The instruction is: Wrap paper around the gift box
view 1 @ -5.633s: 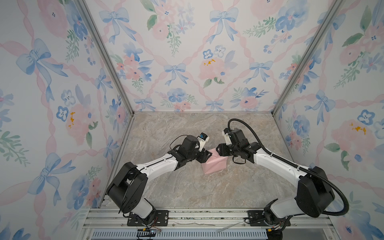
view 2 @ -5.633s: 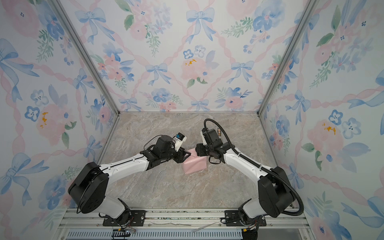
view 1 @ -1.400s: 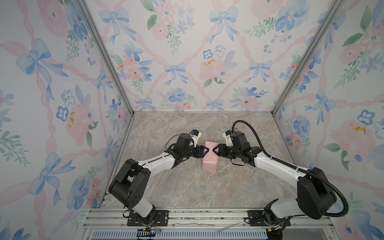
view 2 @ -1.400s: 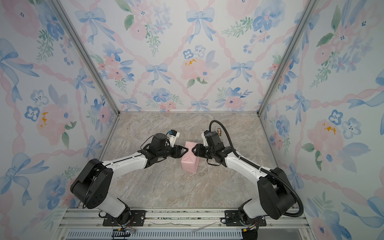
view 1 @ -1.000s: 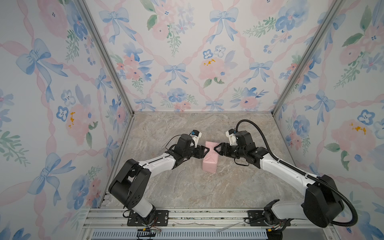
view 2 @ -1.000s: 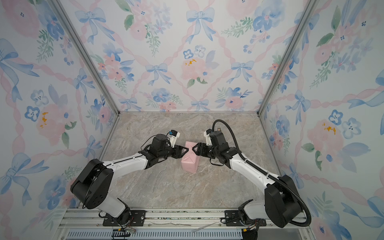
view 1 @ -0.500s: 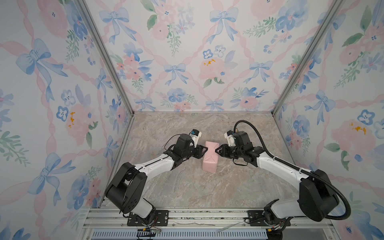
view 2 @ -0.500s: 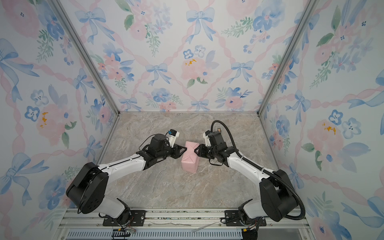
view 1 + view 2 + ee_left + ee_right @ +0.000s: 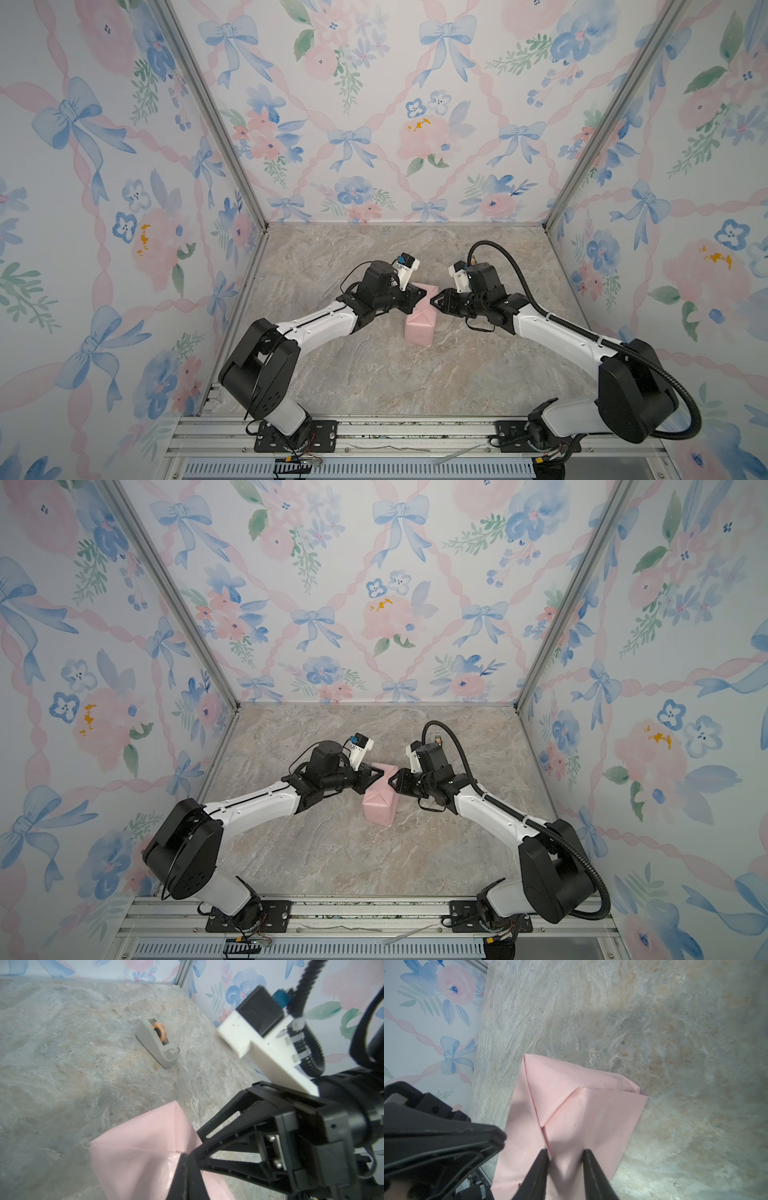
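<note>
Pink paper (image 9: 419,328) sits folded up on the table (image 9: 374,382); left gripper (image 9: 423,294) pinched shut at its far end, right gripper (image 9: 565,1152) narrowly parted against it.

Both top views looked down from high above the near edge of the desk (image 9: 374,374) toward the far wall (image 9: 374,124), wide enough to take in the whole desk. The left wrist camera sat close behind the left claw (image 9: 185,1159), facing far right over the paper (image 9: 135,1157). The right wrist camera, equally close behind the right claw (image 9: 564,1154), faced left and down. All four views shared the paper.
</note>
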`<control>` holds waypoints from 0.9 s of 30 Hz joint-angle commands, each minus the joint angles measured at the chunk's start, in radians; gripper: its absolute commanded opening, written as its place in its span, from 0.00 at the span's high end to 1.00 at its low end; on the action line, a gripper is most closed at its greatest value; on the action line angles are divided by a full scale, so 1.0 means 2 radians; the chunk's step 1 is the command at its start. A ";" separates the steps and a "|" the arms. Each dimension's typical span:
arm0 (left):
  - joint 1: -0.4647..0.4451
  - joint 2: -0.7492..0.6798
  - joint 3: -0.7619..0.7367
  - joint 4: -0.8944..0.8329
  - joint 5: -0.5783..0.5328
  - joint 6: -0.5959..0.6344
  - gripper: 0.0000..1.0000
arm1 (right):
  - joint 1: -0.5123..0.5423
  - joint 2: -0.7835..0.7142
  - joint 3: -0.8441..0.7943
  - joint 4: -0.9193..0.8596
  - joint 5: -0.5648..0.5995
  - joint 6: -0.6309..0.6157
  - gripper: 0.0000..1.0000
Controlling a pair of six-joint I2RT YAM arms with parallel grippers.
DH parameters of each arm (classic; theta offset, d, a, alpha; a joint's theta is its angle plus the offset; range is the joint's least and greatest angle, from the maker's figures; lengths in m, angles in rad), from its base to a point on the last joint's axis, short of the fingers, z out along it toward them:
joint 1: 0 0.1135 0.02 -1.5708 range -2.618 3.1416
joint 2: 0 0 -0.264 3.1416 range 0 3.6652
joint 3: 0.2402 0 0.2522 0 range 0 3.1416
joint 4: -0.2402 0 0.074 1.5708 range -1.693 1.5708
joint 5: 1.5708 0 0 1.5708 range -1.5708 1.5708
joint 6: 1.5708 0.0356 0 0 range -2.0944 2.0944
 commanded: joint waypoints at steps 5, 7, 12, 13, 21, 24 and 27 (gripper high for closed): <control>0.000 0.036 -0.017 0.001 0.000 0.005 0.97 | -0.007 0.003 -0.014 -0.034 0.022 -0.006 0.68; 0.000 0.040 -0.022 0.001 0.003 0.003 0.97 | -0.008 -0.004 -0.014 -0.037 0.023 -0.006 0.65; 0.000 0.040 -0.033 -0.001 -0.003 0.001 0.97 | -0.020 -0.065 -0.011 -0.048 0.029 -0.043 0.51; 0.000 0.039 -0.035 -0.001 -0.003 0.001 0.97 | -0.030 -0.080 -0.010 -0.052 0.029 -0.051 0.50; -0.001 0.034 -0.042 -0.001 0.001 -0.003 0.97 | -0.152 -0.103 0.010 -0.091 -0.024 -0.151 0.51; -0.002 0.031 -0.045 -0.001 0.001 -0.003 0.96 | -0.193 -0.066 0.034 -0.100 -0.036 -0.194 0.51; -0.002 0.028 -0.047 -0.001 0.001 -0.004 0.96 | -0.227 -0.011 0.069 -0.106 -0.052 -0.228 0.53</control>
